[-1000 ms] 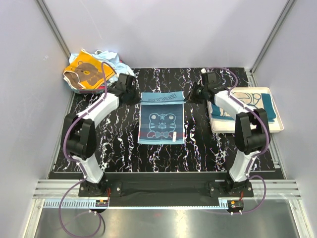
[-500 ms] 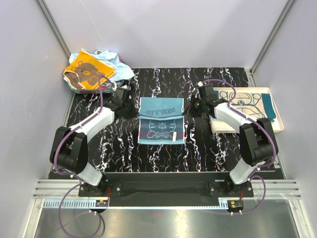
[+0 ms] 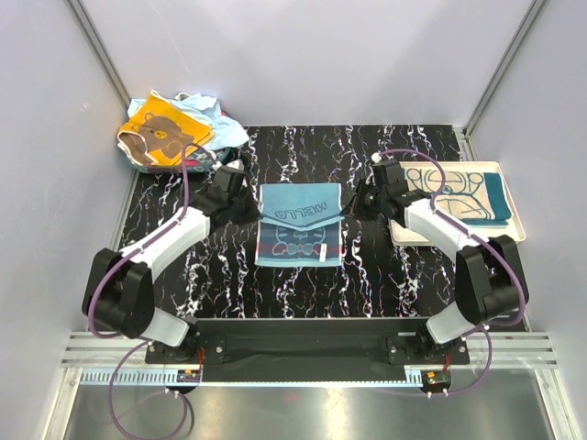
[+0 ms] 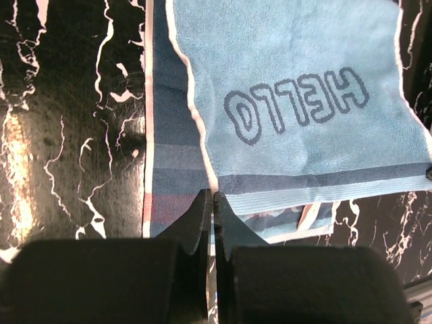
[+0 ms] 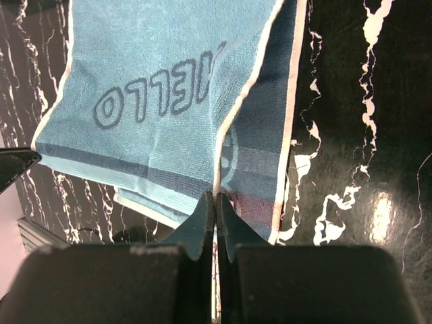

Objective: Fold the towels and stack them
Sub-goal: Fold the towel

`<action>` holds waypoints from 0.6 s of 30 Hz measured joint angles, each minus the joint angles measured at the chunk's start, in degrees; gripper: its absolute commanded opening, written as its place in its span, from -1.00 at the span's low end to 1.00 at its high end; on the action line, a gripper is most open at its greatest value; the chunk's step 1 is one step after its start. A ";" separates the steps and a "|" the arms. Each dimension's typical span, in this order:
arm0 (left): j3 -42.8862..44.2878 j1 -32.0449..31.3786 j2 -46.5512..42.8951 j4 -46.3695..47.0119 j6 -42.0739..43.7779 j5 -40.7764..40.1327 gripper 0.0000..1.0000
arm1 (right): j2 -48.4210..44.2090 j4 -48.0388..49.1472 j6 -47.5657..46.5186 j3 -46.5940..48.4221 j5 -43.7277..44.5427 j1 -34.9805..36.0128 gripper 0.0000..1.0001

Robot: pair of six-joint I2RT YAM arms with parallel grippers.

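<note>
HELLO towel [image 3: 299,225] lies mid-table, abt halfway between the far and near edges, w/ its far part doubled over toward the near edge, so the lettering reads reversed from above. Left gripper [image 4: 213,196] has both fingers pressed tight together on the flap's left corner, right at the white hem; right gripper [image 5: 215,197] pinches the opposite corner the same way. They hold one corner each, w/ the leading edge slack and sagging in a V btwn them, prob. so it can land square on the near edge. The flap looks lifted just off the layer below, not yet laid flat. Fold judged roughly half done, since the tiger print on the lower layer shows past the flap. Cloth is soft looped terry, light blue, w/ a darker stripe band near the hem and a red stripe on the under layer; limp, slight ripple along the held edge. Table [image 3: 385,275] is glossy black w/ white veining and reflects glare, so prob. slick under cloth. Tray [image 3: 516,240], cream, shallow, rectangular, sits at the table's right edge w/ a folded teal towel [image 3: 463,191] in it, likely the stack spot. Crumpled pile [image 3: 197,117] w/ an orange bear towel [image 3: 163,133] on top waits just off the far left corner, unfolded.
</note>
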 measured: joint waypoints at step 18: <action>-6.16 -0.07 -6.56 -0.57 0.00 0.04 -1.00 | -6.14 -0.07 0.39 -7.74 0.04 1.57 -1.00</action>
